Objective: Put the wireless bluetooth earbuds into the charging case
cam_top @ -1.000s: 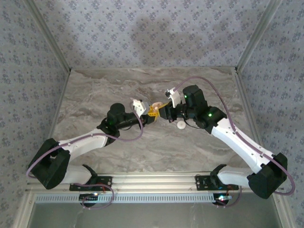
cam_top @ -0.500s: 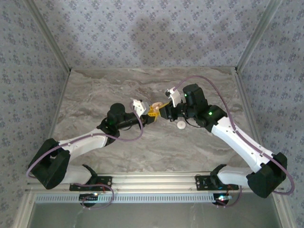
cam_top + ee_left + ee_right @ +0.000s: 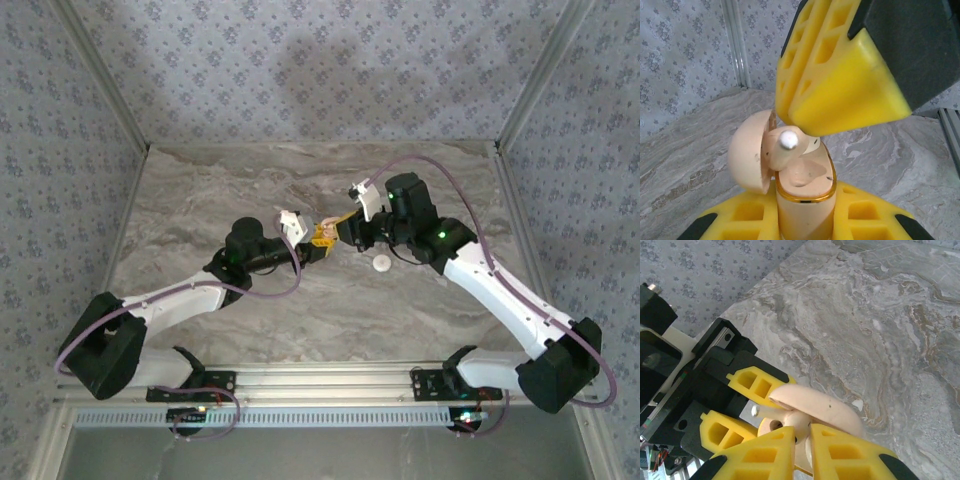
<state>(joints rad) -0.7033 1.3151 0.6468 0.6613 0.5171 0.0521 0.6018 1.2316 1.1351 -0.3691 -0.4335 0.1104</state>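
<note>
top / charging case (image 3: 322, 237): small peach item over mid counter (image 3: 200, 190), between the two gripper tips.
top / L gripper (image 3: 316, 243): meets case from its left, closed on it.
top / R gripper (image 3: 343, 232): at case from its right; opening too small to judge here.
top / puck (image 3: 381, 263): white, round, on counter near case, to its right + toward arm bases, not touching it.
L wrist / case (image 3: 802, 205): upright, peach w/ gold rim, lower body clamped by L gripper (image 3: 802, 227), one yellow finger each side.
L wrist / lid (image 3: 747, 157): swung open, left of case mouth.
L wrist / earbud (image 3: 782, 147): peach w/ silver tip, at case mouth on the lid side, leaning toward lid; can't tell if fully seated.
L wrist / R gripper (image 3: 791, 117): just above case mouth, nearly closed, thin gap, tips against top of earbud.
R wrist / R gripper (image 3: 801, 432): fingers almost together over case, peach bit in the gap; earbud itself hard to make out.
R wrist / lid (image 3: 820, 407): open, just past R gripper tips.
R wrist / L gripper (image 3: 767, 412): yellow fingers either side of case, left of lid.
</note>
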